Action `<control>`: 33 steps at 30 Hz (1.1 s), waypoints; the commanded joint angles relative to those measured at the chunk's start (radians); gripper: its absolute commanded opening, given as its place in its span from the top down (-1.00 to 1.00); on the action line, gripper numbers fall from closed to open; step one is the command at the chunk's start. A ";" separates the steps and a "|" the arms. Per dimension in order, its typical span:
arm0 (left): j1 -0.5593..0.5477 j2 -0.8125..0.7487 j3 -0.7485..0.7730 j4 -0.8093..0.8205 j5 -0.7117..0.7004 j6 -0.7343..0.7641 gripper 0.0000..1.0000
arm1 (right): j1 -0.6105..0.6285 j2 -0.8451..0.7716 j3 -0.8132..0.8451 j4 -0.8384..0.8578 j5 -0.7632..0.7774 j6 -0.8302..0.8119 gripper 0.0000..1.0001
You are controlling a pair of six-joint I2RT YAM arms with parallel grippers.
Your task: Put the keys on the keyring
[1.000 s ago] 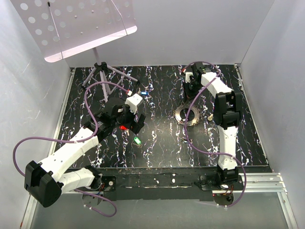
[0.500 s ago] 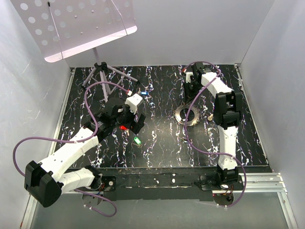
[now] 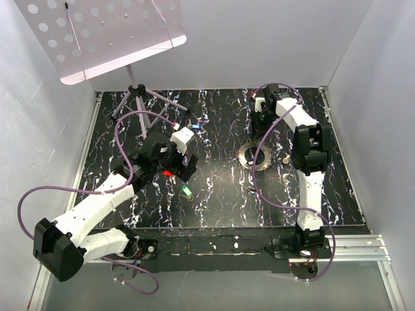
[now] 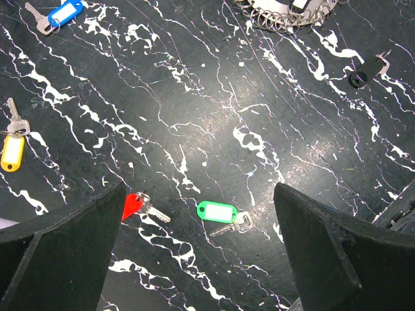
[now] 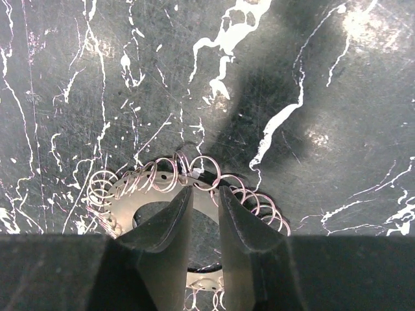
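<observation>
Gaping, the left gripper [image 4: 199,189] is hovering above the red key [image 4: 134,206] at its eight o'clock, needing a descent and pinch (right gripper [image 5: 202,197] over the keyring [image 5: 123,192]: grip unclear).

From high above and behind both arms [image 3: 97,207], looking down on the whole counter [image 3: 220,201]. From the left wrist, nearer, slanting across the counter to the green key [image 4: 217,210] and the keyring's [image 4: 280,18] edge. From the right wrist, very near, straight onto that same keyring.
</observation>
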 commanded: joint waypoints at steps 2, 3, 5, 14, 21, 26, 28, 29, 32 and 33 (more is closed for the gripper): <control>0.008 -0.026 0.007 -0.002 0.012 0.011 -0.96 | -0.025 -0.002 0.013 0.018 -0.042 0.022 0.38; 0.007 -0.023 0.007 -0.002 0.012 0.011 -0.96 | -0.027 -0.002 0.015 0.017 -0.048 0.020 0.38; 0.007 -0.023 0.007 -0.002 0.012 0.011 -0.96 | -0.028 0.004 0.018 0.017 -0.063 0.026 0.38; 0.008 -0.016 0.007 -0.002 0.016 0.011 -0.96 | -0.028 0.031 0.039 0.017 -0.091 0.037 0.37; 0.008 -0.016 0.009 -0.002 0.018 0.011 -0.96 | -0.030 0.056 0.058 0.011 -0.096 0.035 0.36; 0.007 -0.014 0.007 -0.002 0.018 0.011 -0.96 | -0.028 0.067 0.069 0.006 -0.112 0.042 0.36; 0.007 -0.014 0.009 -0.004 0.019 0.011 -0.96 | -0.028 0.068 0.067 0.006 -0.122 0.043 0.37; 0.007 -0.014 0.007 -0.002 0.018 0.011 -0.96 | -0.028 0.068 0.067 0.005 -0.123 0.045 0.38; 0.007 -0.014 0.007 -0.002 0.018 0.011 -0.96 | -0.030 0.070 0.067 0.005 -0.119 0.048 0.39; 0.007 -0.012 0.009 -0.002 0.018 0.009 -0.96 | -0.030 0.070 0.067 0.006 -0.114 0.048 0.39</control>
